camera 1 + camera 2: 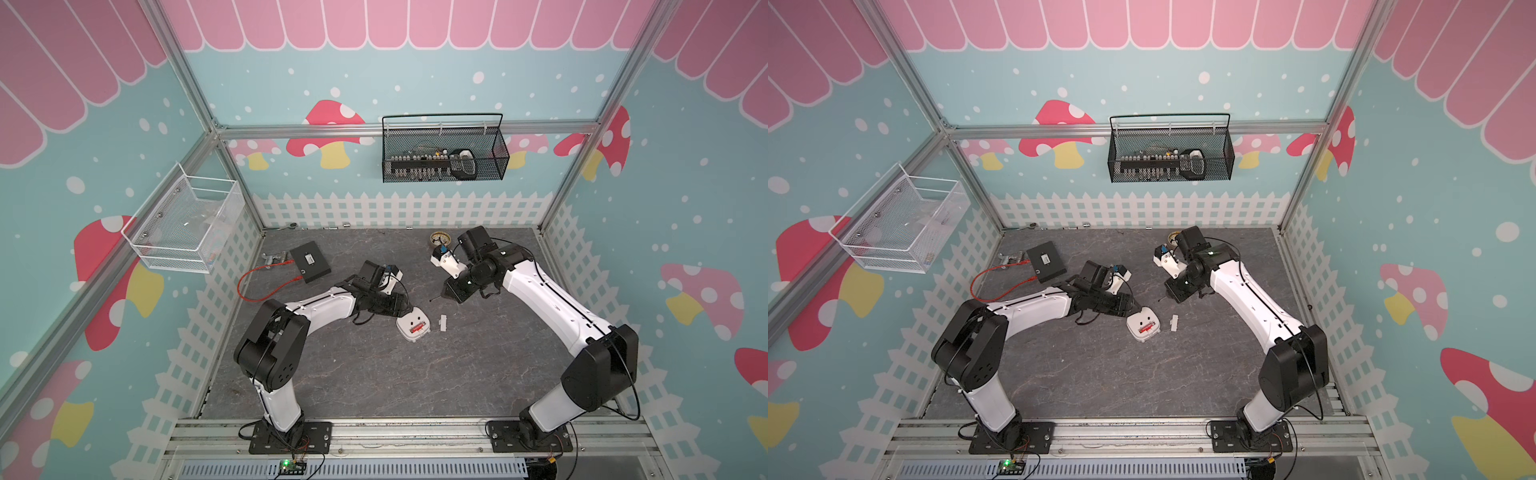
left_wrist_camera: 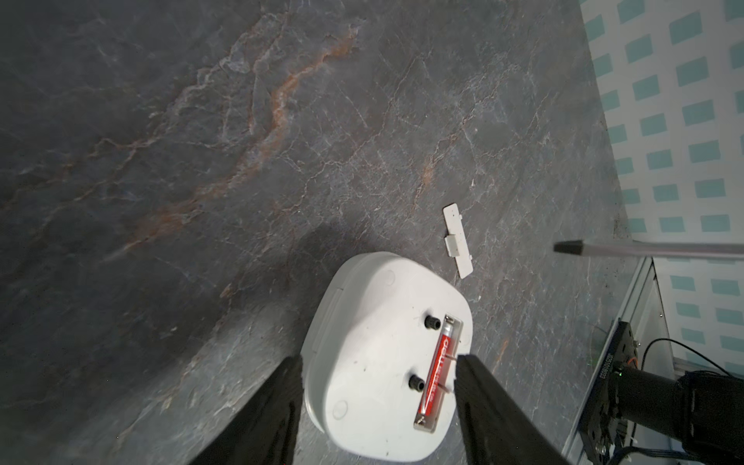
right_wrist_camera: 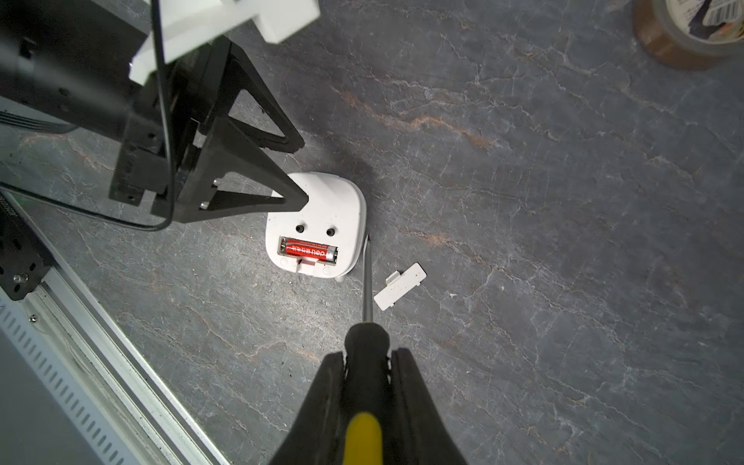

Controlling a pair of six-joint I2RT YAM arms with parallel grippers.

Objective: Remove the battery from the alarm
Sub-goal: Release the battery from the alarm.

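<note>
Battery [image 3: 309, 251] sits in the open recess on the back of the alarm [image 3: 336, 201], which lies face down on the table. In a top view the alarm [image 1: 405, 322] is at about 5 o'clock from the left gripper and about 7 o'clock from the right, with the battery's long axis running roughly 8 to 2 o'clock.

The left gripper [image 2: 378, 360] is the nearer. Its jaws are spread wide and empty, one reaching over the alarm's far left corner, and I cannot tell whether they touch it. The battery lies beyond the fingertips, clear of both fingers.

The right gripper [image 3: 368, 356] is clamped on the screwdriver [image 3: 367, 282], whose tip is up in the air, some way off the alarm.

The cover [image 3: 400, 286] lies loose at 3 o'clock of the alarm.

Count: one battery, one alarm, one cover, one screwdriver.
</note>
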